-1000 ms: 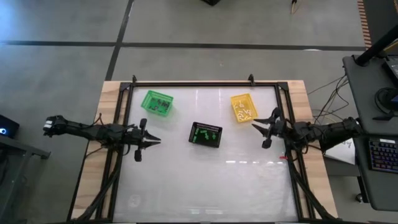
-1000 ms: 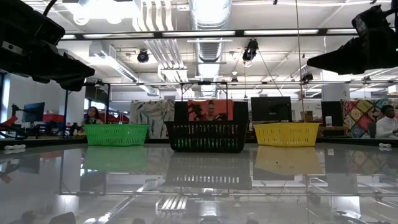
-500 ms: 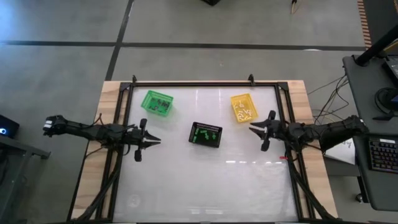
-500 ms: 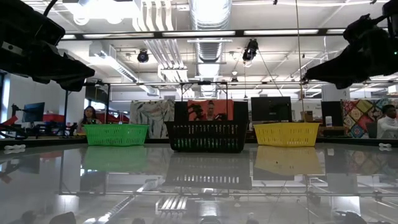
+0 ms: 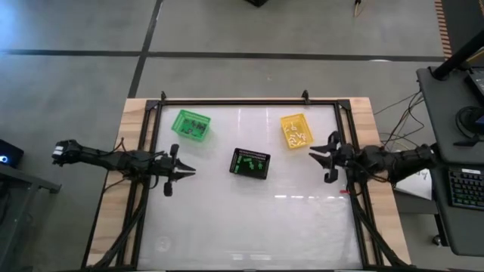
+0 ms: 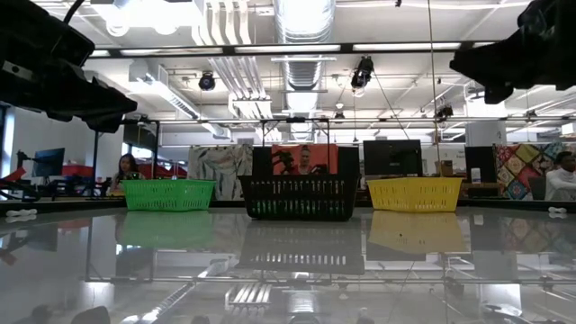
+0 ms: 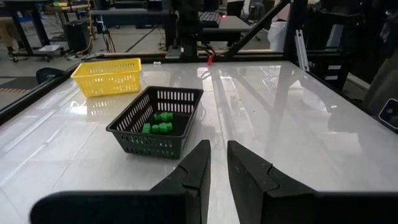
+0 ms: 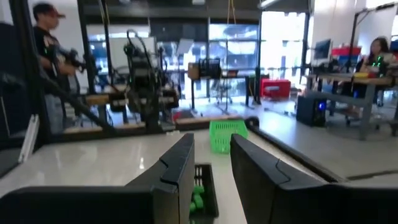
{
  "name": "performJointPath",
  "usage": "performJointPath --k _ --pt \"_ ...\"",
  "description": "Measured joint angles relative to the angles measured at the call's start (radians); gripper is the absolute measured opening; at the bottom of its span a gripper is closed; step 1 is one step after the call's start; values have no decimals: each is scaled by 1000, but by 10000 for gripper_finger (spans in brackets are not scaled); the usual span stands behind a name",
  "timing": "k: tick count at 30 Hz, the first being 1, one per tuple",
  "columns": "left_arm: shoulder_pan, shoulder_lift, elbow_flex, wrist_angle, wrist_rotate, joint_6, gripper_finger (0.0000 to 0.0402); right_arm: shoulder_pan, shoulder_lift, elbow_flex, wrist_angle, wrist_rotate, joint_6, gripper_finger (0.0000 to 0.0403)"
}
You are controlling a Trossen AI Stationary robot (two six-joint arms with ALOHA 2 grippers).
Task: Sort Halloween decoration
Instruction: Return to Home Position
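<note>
Three baskets stand on the white table's far half: a green basket [image 5: 190, 124], a black basket [image 5: 250, 163] and a yellow basket [image 5: 296, 130]. The Halloween decoration lies inside them. Green trinkets [image 7: 158, 123] rest on the black basket's floor, pale ones [image 5: 296, 136] in the yellow basket and dark ones [image 5: 197, 125] in the green basket. My left gripper [image 5: 190, 170] hovers at the table's left edge, pointing level at the black basket, its fingers [image 7: 198, 163] a narrow slit apart and empty. My right gripper [image 5: 311, 156] hovers at the right edge beside the yellow basket, open and empty.
A black rail frame [image 5: 234, 101] runs round the table on wooden borders. The table's near half [image 5: 249, 227] holds no objects. A desk with a keyboard [image 5: 463, 189] stands off the right side. People [image 6: 126, 166] are in the room beyond the far edge.
My right gripper dipped toward the baskets, then rose and tipped upward. It rolled a little and drew back slightly toward the table's right edge. Its fingers stay apart. The baskets and my left arm have kept still.
</note>
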Motion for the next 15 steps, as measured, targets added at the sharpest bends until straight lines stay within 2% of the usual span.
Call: performJointPath --k 15 --pt "0 19 0 -5 -8 0 37 0 15 0 0 1 0 95"
